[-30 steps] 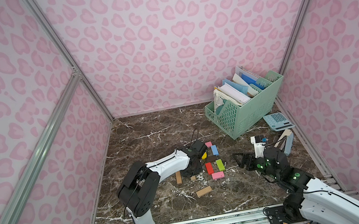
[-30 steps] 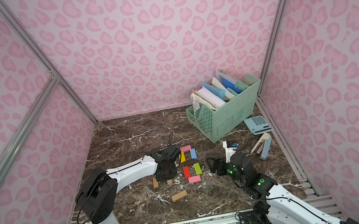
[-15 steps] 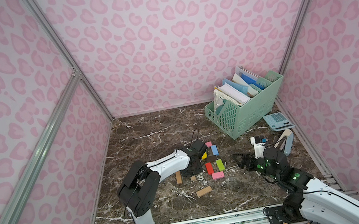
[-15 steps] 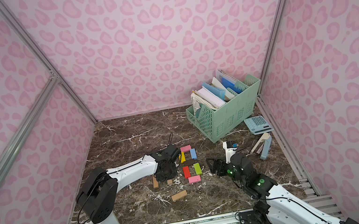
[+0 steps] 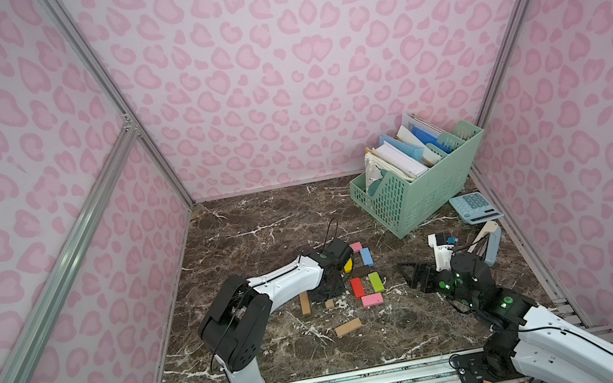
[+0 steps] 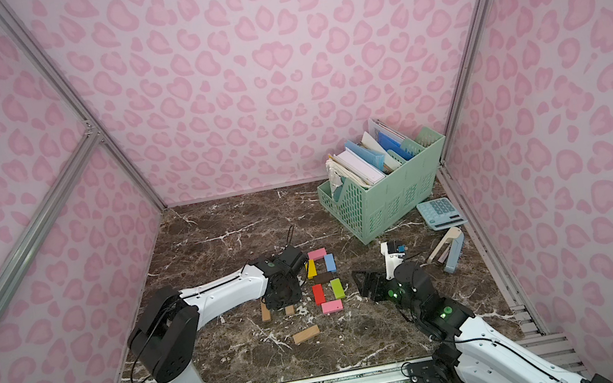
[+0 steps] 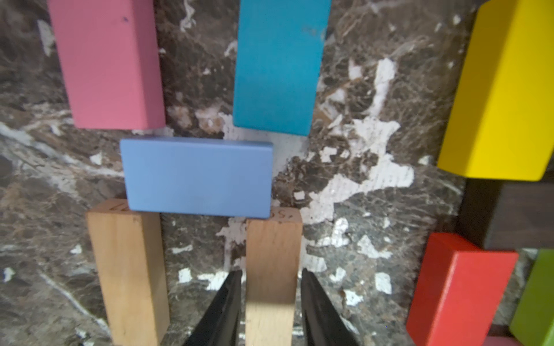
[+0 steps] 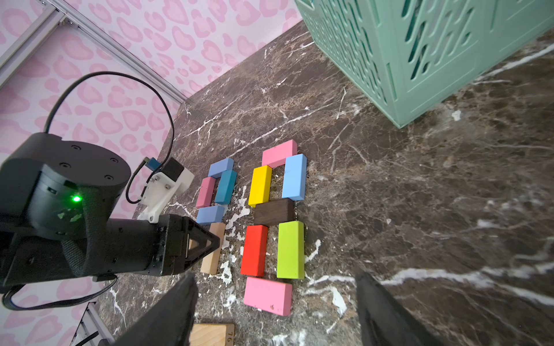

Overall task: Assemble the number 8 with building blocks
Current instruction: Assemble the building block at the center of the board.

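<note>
My left gripper (image 7: 271, 272) stands slightly parted astride a tan wooden brick (image 7: 272, 239), one leg of a half-built figure, butted against a periwinkle-blue brick (image 7: 198, 176) with a pink brick (image 7: 108, 66) and a teal brick (image 7: 278, 66) beyond. At its 3 o'clock in a top view I see the complete number 8 (image 5: 361, 271) of seven coloured bricks on the brown marble desk (image 5: 260, 225). My right gripper (image 8: 275, 275) hovers spread wide and empty at the eight's 3 o'clock.

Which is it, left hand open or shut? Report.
Open, barely: the left hand straddles a wood block, with a thin gap showing between one finger and it.
</note>
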Available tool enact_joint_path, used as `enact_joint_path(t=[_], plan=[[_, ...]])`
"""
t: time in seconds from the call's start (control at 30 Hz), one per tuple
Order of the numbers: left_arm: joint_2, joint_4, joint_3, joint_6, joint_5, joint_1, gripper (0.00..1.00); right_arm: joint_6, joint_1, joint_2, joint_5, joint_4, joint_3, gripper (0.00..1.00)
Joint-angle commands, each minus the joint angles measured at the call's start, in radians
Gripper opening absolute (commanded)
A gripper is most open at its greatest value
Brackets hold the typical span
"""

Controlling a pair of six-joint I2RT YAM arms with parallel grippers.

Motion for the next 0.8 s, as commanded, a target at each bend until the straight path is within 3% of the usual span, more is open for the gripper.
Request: enact_joint_path(t=[0.0,0.2,0.43,0.77], plan=[[-0.018,-0.021,0.009,0.007,0.0,0.0,0.42,0.001,0.001,-0.003,0.003,0.009,-0.002,0.84],[-0.087,-0.035,0.033,0.029,0.0,0.0,0.49,-0.01,0.001,-0.015,0.01,-0.02,0.01,0.85],[-0.269,-0.093,0.032,0.067,-0.079,-0.002,0.75,-0.048,0.002,-0.019,0.001,-0.053,0.034,0.89],[-0.494,-0.174,-0.026,0.1,-0.196,0.001,0.98,-0.109,0.02,0.094,-0.145,-0.032,0.084,1.0]])
